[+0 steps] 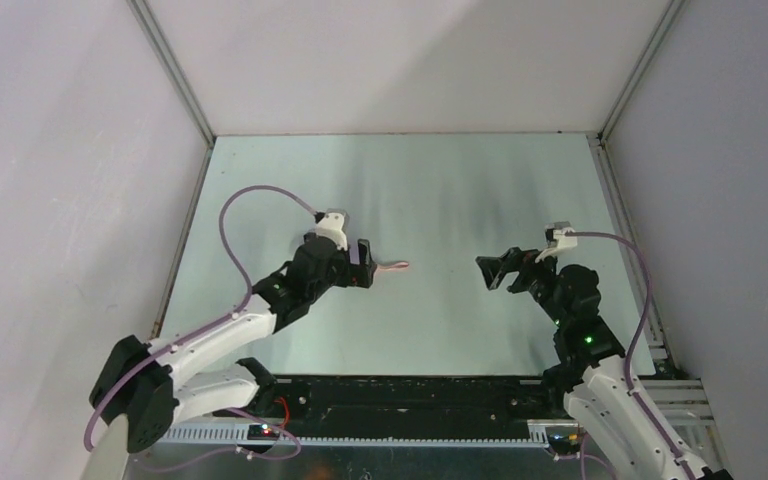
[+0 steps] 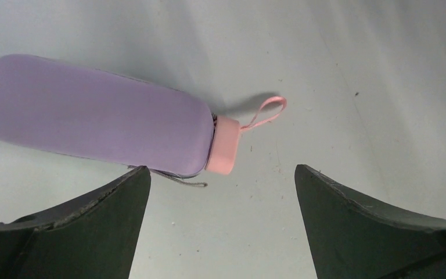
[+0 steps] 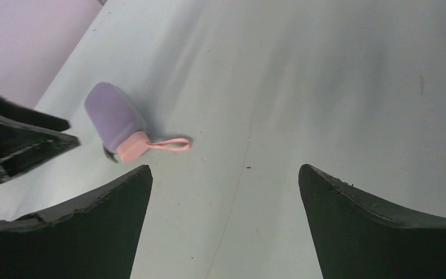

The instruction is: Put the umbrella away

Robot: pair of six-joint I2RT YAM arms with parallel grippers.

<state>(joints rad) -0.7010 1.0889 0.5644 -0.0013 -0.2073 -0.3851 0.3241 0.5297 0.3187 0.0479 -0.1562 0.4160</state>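
The table (image 1: pixel 440 190) fills the middle of the top view, walled in grey on three sides. The left arm (image 1: pixel 220 335) reaches from the lower left toward centre-left, and the right arm (image 1: pixel 580 330) rises from the lower right. Both claws face each other across a gap. The left gripper (image 2: pixel 220 174) hangs open, jaws wide with nothing between them, directly over the lilac case (image 2: pixel 93 116), which lies flat at the upper left of its wrist view. The right gripper (image 3: pixel 223 174) is likewise spread and empty, well apart from the case. The umbrella (image 3: pixel 132 146) sits inside that case, so only its pink handle (image 2: pixel 225 145) shows at the case's right end, with the strap (image 2: pixel 264 113) looped out onto the table. The work does not look done, though both claws are open and empty. A thin grey cord (image 2: pixel 180 181) trails under the case. Whether the case is fully closed cannot be told, and nothing else blocks either arm.
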